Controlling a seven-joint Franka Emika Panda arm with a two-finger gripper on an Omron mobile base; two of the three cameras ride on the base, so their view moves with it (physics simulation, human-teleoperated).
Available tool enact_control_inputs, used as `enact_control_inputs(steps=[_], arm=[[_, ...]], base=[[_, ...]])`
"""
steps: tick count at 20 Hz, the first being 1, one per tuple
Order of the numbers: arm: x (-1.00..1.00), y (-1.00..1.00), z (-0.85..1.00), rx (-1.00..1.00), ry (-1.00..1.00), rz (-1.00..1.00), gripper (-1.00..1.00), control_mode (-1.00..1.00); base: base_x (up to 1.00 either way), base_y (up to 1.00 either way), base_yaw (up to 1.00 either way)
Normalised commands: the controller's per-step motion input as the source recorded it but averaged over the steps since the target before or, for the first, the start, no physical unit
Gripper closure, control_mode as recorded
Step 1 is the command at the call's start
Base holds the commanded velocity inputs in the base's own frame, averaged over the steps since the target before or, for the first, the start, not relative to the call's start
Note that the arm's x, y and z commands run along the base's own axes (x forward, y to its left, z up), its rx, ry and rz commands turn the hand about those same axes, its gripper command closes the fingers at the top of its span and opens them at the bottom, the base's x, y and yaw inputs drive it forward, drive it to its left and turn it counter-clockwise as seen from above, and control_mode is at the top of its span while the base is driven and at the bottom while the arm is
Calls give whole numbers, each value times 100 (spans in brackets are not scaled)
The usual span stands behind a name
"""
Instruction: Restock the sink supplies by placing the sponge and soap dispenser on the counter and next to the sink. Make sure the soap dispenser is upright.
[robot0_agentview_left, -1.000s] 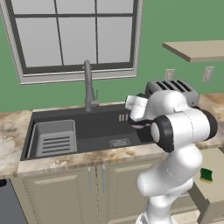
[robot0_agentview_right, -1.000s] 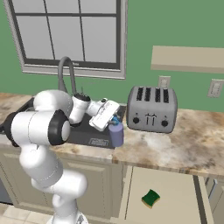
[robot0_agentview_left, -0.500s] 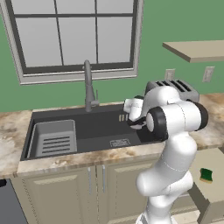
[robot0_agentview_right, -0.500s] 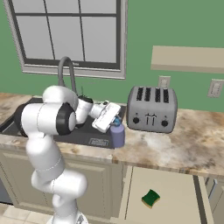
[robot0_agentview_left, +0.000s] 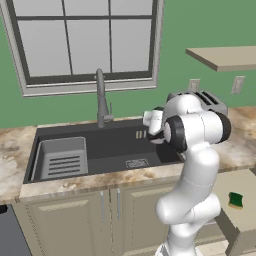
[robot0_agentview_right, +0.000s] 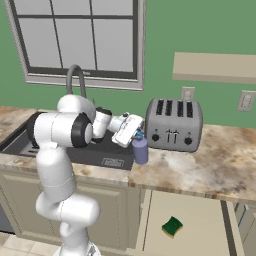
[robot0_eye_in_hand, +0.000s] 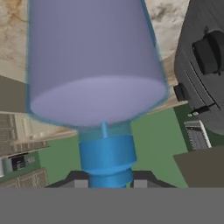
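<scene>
The soap bottle (robot0_agentview_right: 140, 150) is held upright over the stone surface (robot0_agentview_right: 210, 165), just beside the sink (robot0_agentview_left: 115, 147) at the basin's 3 o'clock corner and at the toaster's (robot0_agentview_right: 174, 124) 8 o'clock. In the hand view its lavender body (robot0_eye_in_hand: 89, 61) looms large with the blue pump (robot0_eye_in_hand: 106, 158) sitting between the dark finger tips, so the pincer (robot0_agentview_right: 135, 136) is at the pump, clamped on it.

The bottle looks rigid, smooth and probably light, tall for its base, so it would tip easily. The narrow pump neck is the natural place to hold, though a slick cylinder may twist there; a straight lift off would keep it standing.

The arm rises from the floor, bends at a raised elbow, and the forearm reaches level over the basin's right end, the hand tilted down toward the bottle.

The sponge (robot0_agentview_right: 173, 226) lies in an open drawer below the surface, well apart, at the bottle's 5 o'clock, not yet restocked.
</scene>
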Motion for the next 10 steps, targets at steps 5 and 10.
enact_control_inputs(steps=[5, 10], arm=[[9, -21, -25, -6, 0, 0, 100, -100], [0, -11, -60, -5, 1, 0, 100, -100]], base=[[0, 0, 0], [0, 0, 0]])
